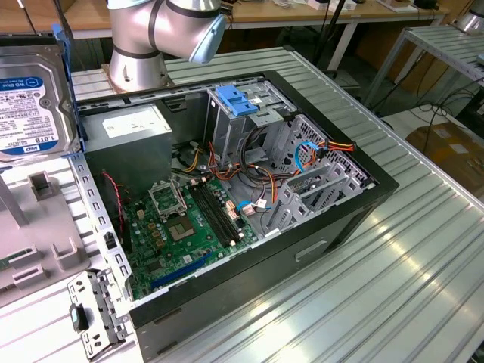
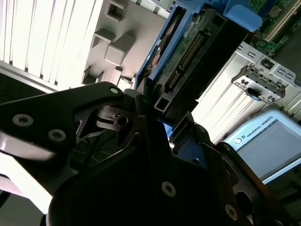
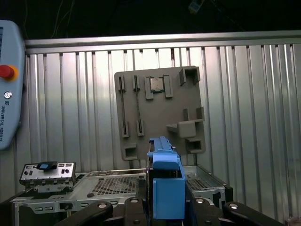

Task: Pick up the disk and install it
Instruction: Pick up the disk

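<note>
Exterior view: the disk (image 1: 30, 106) was held clear of the counter (image 1: 393, 249) at that view's left edge, near the grey fixture plate (image 1: 30, 227) and beside the open computer case (image 1: 333, 219). It was well apart from the drive cage (image 1: 249, 128) and its blue handle (image 1: 236, 100). The labelled face looked toward the camera. The blue side rail (image 1: 69, 98) ran nearly upright, so the short axis stood close to vertical with a slight lean. Second wrist view: the pincer (image 2: 155, 106) was clamped on the disk (image 2: 197, 42), pinching it at one edge. The connector edge (image 2: 186, 56) faced sideways, toward that view's camera, and the long axis lay across the direction of the jaws. First wrist view: the disk (image 3: 164, 183) appeared edge-on, rail toward the camera, between the fingers (image 3: 136, 207) of the pincer (image 3: 167, 209). The case frame (image 3: 108, 183), fixture plate (image 3: 160, 113) and ribbed counter (image 3: 244, 103) lay beyond. Assessment: with the grip at one edge only, the overhanging length would likely pivot or slip if it struck the case rim. A rail not square to the cage could jam. The loose cables (image 1: 325, 147) by the cage could snag the connector end.
</note>
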`<state>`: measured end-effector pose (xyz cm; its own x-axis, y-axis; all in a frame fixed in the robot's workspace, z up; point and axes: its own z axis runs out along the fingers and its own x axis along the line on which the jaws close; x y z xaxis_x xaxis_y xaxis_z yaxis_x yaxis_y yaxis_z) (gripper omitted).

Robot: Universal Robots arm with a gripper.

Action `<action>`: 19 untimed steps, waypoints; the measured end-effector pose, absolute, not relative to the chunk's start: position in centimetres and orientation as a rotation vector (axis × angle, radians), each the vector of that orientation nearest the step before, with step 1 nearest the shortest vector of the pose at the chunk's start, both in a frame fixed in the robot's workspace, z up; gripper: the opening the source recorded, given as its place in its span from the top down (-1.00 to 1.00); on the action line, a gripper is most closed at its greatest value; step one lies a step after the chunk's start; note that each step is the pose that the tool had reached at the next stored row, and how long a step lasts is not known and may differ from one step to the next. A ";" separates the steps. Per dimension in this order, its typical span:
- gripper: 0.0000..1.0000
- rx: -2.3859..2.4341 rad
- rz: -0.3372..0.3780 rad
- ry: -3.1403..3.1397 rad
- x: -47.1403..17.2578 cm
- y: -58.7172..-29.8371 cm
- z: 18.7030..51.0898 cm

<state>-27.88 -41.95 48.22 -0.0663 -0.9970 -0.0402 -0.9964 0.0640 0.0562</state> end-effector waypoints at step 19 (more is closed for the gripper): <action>0.26 2.141 -0.108 -2.285 -27.9 -42.0 50.4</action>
<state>-27.87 -41.95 50.37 -0.0663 -0.9970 -0.0406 -0.9964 0.0639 0.0562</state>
